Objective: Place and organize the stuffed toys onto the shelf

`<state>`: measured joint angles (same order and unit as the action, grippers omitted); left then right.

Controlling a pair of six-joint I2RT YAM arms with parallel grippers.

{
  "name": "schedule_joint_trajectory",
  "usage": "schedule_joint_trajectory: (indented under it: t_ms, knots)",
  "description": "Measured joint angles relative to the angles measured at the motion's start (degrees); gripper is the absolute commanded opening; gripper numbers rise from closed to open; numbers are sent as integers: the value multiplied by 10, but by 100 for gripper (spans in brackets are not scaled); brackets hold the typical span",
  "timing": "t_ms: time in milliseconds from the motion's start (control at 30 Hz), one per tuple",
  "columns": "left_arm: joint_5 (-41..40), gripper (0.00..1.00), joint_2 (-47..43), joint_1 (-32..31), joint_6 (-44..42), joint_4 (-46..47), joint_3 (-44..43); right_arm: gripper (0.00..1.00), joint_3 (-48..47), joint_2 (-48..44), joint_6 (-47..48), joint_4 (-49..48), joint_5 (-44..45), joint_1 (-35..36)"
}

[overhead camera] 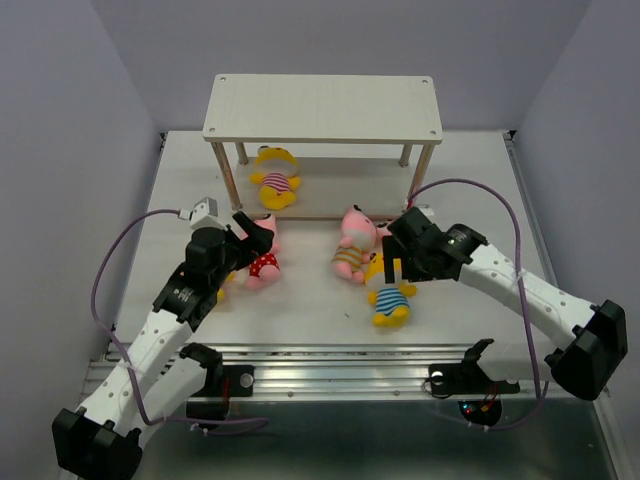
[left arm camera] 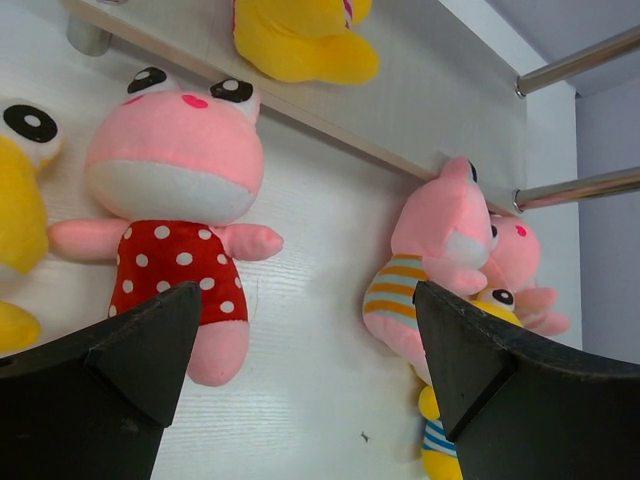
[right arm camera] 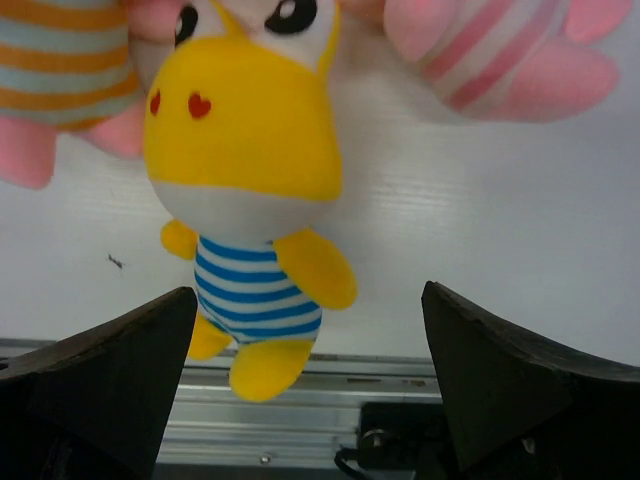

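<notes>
Left end effector [left arm camera: 305, 300]: wide, empty, near pink polka-dot toy [left arm camera: 175, 200] on worktop [left arm camera: 320, 400].
Right end effector [right arm camera: 307, 295]: wide, empty, over yellow blue-striped toy [right arm camera: 250, 200].
Shelf [overhead camera: 322, 108]: holds one yellow toy [overhead camera: 275, 178] (lower level).

Yellow toy [left arm camera: 18, 200] cut by left edge; pink toy [left arm camera: 522, 252] half-hidden.

table [overhead camera: 310, 295]: shelf [overhead camera: 322, 108] stands at far side | shelf lower board: one yellow toy [overhead camera: 274, 178] | table, in front: pink dotted toy [overhead camera: 263, 265] left, pink striped toy [overhead camera: 350, 250], yellow striped toy [overhead camera: 390, 300]
</notes>
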<state>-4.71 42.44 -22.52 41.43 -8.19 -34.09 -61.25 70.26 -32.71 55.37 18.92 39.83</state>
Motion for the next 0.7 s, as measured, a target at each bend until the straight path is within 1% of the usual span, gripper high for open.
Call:
schedule_joint_trajectory:
  t_ms: [133,267,333,433,567,633,700]
  knots:
    - [-11,99,-2,0,0,-11,0,100,-3,25,-41,63,11,86]
    - [-16,99,-2,0,0,-15,3,100,-3,52,-64,98,-1,141]
    - [-18,99,-2,0,0,-19,6,96,-3,64,-69,99,-12,152]
    - [-23,99,-5,0,0,-25,8,88,-2,72,-75,99,-25,155]
    - [-30,99,-18,0,0,-26,8,75,7,70,-83,98,-36,155]
    - [-31,99,-21,0,0,-25,8,71,16,70,-83,97,-44,155]
    - [-31,99,-21,0,0,-26,8,71,22,70,-82,96,-52,155]
